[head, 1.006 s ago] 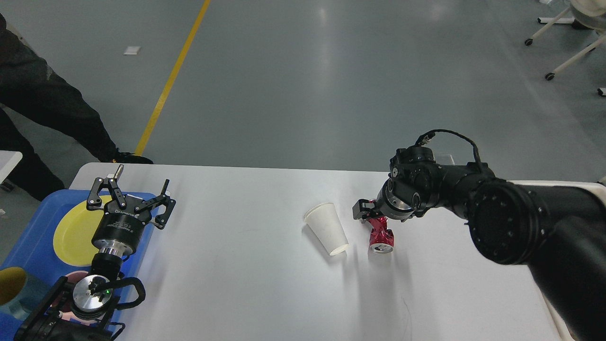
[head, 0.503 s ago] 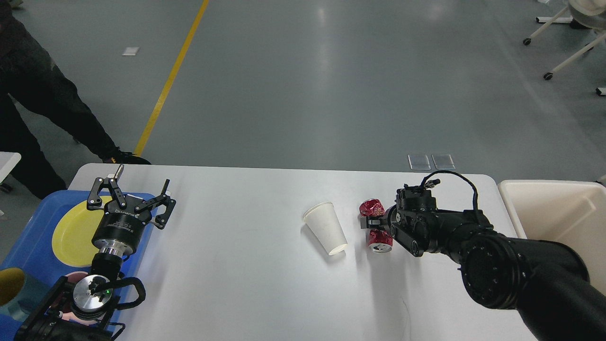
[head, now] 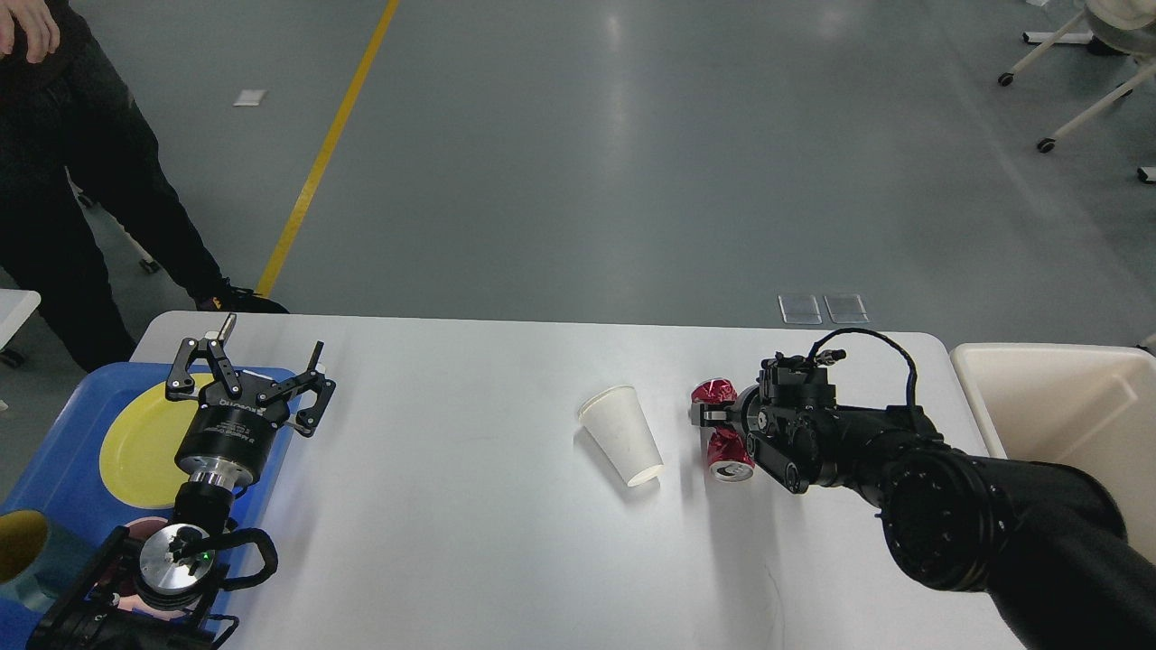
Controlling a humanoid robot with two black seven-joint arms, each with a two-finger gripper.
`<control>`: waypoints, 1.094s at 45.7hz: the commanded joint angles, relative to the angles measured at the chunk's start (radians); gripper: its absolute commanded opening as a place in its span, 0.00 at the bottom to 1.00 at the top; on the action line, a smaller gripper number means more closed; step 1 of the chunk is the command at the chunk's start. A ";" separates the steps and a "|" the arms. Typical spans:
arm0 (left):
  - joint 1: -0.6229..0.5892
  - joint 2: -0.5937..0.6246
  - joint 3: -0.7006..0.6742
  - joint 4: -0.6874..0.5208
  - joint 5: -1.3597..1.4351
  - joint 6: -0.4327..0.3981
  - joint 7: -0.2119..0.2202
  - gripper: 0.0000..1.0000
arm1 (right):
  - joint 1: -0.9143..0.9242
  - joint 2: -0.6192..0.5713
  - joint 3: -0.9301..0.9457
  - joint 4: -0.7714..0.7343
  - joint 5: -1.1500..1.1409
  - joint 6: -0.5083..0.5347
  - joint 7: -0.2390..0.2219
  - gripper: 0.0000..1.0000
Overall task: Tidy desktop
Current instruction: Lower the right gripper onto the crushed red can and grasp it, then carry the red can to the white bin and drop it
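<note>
Grey workshop floor with a yellow line lies behind the desktop, which fills the lower frame. Crushed red can lies at 3 o'clock of centre, just right of a tipped paper cup. Your right gripper sits at the can's pinched waist; whether it is clamped there, you cannot tell. Left gripper, at 9 o'clock over the blue tray, is spread wide. Expect the can to be light, thin-walled, slippery; take it at the waist. Bin waits at 3 o'clock.
</note>
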State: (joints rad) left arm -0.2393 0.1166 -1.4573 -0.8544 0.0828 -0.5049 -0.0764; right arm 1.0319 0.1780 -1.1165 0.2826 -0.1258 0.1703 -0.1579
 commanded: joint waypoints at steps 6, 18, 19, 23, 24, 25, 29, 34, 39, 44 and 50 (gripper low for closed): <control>0.000 0.000 0.000 0.000 0.000 0.000 0.000 0.97 | -0.006 0.000 0.001 0.024 0.000 -0.005 0.000 0.48; 0.000 0.000 0.000 0.000 0.000 0.000 0.000 0.97 | 0.014 -0.011 0.050 0.116 0.005 -0.003 -0.003 0.00; 0.000 0.000 0.000 0.000 0.000 0.000 0.000 0.97 | 0.019 -0.017 0.050 0.127 0.005 -0.006 -0.003 0.00; 0.000 0.000 0.000 0.000 0.000 0.000 0.000 0.97 | 0.036 -0.038 0.052 0.144 0.005 -0.008 -0.003 0.00; 0.000 0.000 0.000 0.000 0.000 0.000 0.000 0.97 | 0.040 -0.040 0.052 0.148 0.005 -0.008 -0.003 0.00; 0.000 0.000 0.000 0.000 0.000 0.000 0.000 0.97 | 0.046 -0.041 0.052 0.156 0.005 -0.008 -0.003 0.00; 0.000 0.000 0.000 0.000 0.000 0.000 0.000 0.97 | 0.112 -0.063 0.066 0.231 0.012 -0.006 -0.003 0.00; 0.000 0.000 0.000 0.000 0.000 0.000 0.000 0.97 | 0.220 -0.133 0.090 0.389 0.015 -0.003 -0.005 0.00; 0.000 0.000 0.000 0.000 0.000 0.000 0.000 0.97 | 0.371 -0.187 0.093 0.582 0.018 0.014 -0.008 0.00; 0.000 0.000 0.000 0.000 0.000 0.000 0.000 0.97 | 0.531 -0.256 0.069 0.765 0.037 0.078 -0.008 0.00; 0.000 0.000 0.000 0.000 0.000 0.000 0.000 0.97 | 0.729 -0.342 0.060 0.946 0.072 0.222 -0.006 0.00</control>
State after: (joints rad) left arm -0.2393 0.1166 -1.4573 -0.8544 0.0828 -0.5045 -0.0770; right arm 1.6027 -0.0933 -1.0477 1.0821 -0.0861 0.2789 -0.1659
